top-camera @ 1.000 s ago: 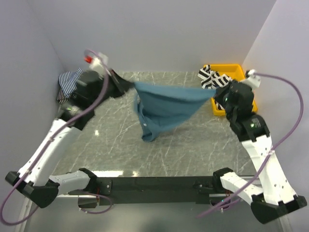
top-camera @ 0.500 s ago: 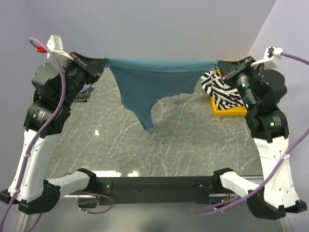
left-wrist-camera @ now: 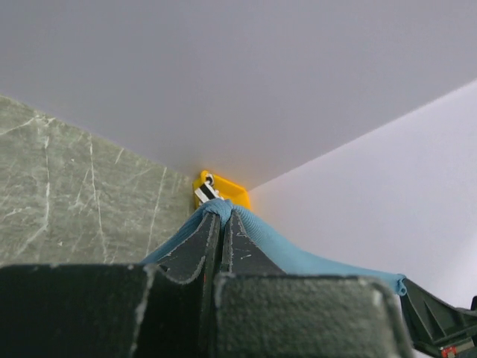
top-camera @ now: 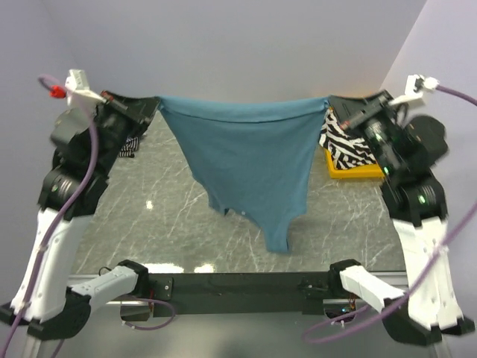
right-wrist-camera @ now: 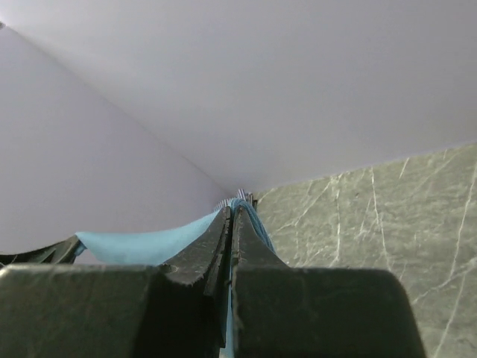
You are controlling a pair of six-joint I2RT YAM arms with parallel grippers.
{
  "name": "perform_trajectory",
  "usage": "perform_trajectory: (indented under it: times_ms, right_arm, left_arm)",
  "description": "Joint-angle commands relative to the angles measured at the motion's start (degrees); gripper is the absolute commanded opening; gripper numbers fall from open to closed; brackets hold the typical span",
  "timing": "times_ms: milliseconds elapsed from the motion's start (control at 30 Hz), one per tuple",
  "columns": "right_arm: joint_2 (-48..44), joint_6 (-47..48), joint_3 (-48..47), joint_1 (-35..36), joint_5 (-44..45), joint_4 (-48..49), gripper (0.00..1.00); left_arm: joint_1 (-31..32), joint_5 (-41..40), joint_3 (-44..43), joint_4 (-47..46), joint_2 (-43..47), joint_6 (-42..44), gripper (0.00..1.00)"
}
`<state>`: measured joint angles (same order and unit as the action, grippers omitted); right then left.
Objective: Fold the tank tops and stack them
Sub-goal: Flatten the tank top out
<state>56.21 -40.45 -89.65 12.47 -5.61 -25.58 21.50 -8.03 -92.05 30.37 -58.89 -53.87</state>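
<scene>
The teal-blue tank top (top-camera: pixel 253 160) hangs in the air, stretched taut between both grippers, its lower end dangling toward the near edge of the table. My left gripper (top-camera: pixel 154 102) is shut on its left corner; the cloth (left-wrist-camera: pixel 298 250) wraps over the fingertips in the left wrist view. My right gripper (top-camera: pixel 329 104) is shut on its right corner, and the cloth (right-wrist-camera: pixel 141 242) shows in the right wrist view. The black-and-white striped tank top (top-camera: pixel 344 145) lies in the yellow tray (top-camera: pixel 363 171). Finely striped blue-white folded tops (top-camera: pixel 131 145) lie at back left, mostly hidden by my left arm.
The grey marble table (top-camera: pixel 179 216) lies below the hanging cloth. Pale walls close in at the back and on both sides. The yellow tray shows small in the left wrist view (left-wrist-camera: pixel 227 190), in the far corner.
Both grippers have risen and spread apart, lifting the teal top off the table. It now hangs flatter and wider, with its lower end swung toward the near edge.
</scene>
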Motion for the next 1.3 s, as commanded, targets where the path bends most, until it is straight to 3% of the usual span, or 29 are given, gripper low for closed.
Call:
perform_trajectory:
  times_ms: [0, 167, 300, 467, 533, 600, 667, 733, 800, 900, 967, 1000, 1067, 1200, 1267]
  right_arm:
    - [9.41, -1.04, -3.07, -0.95, -2.74, 5.62, 0.0]
    - [21.12, -3.5, -9.74, -2.97, -7.39, 12.48, 0.0]
    - [34.54, -5.25, -23.32, -5.34, -11.61, 15.91, 0.0]
    - [49.14, -7.98, -41.63, -7.11, -17.86, 15.14, 0.0]
    - [51.54, -8.33, -48.5, -7.89, -18.39, 13.73, 0.0]
    - [51.73, -8.86, -47.65, -8.42, -19.17, 14.15, 0.0]
    - [48.41, -9.65, -42.14, -9.13, -20.66, 16.78, 0.0]
    - [43.06, -10.35, -24.01, -9.22, -21.2, 21.16, 0.0]
    - [39.44, -10.53, -14.03, -9.3, -21.73, 24.16, 0.0]
    - [32.76, -12.46, 7.41, -9.22, -23.48, 30.75, 0.0]
    - [28.37, -14.04, 23.8, -8.78, -24.45, 36.11, 0.0]
    - [27.21, -14.05, 28.69, -8.34, -24.63, 37.26, 0.0]
    - [24.49, -12.38, 40.62, -7.9, -24.28, 38.15, 0.0]
    - [21.76, -8.87, 54.9, -6.76, -24.01, 37.19, 0.0]
    - [19.57, -7.9, 61.66, -6.49, -23.58, 37.45, 0.0]
  left_arm:
    - [-3.21, 1.68, -1.9, -6.1, -7.17, -2.64, 0.0]
    - [-11.11, 9.78, -5.94, -14.52, -16.32, -6.33, 0.01]
    - [-15.25, 16.37, -14.8, -17.96, -29.39, -8.0, 0.0]
    - [-18.33, 23.49, -36.94, -14.83, -42.08, -6.52, 0.01]
    - [-19.12, 24.38, -41.96, -12.97, -44.99, -6.25, 0.01]
    - [-19.39, 24.47, -39.89, -13.58, -42.82, -6.16, 0.01]
    - [-19.39, 24.64, -30.68, -16.82, -40.0, -6.77, 0.01]
    - [-19.39, 24.82, -20.08, -19.19, -35.52, -7.83, 0.01]
    - [-19.21, 25.43, -11.27, -21.39, -30.09, -9.14, 0.01]
    - [-17.63, 23.34, 13.38, -25.01, -21.48, -10.56, 0.01]
    - [-15.26, 20.26, 22.75, -25.27, -17.42, -11.52, 0.01]
    - [-14.47, 19.38, 32.02, -25.27, -13.57, -12.13, 0.01]
    - [-12.71, 18.32, 40.77, -25.54, -10.29, -13.45, 0.01]
    - [-12.44, 19.02, 60.7, -24.39, -1.43, -13.98, 0.01]
    - [-12.44, 20.76, 65.22, -24.13, 1.49, -14.86, 0.01]
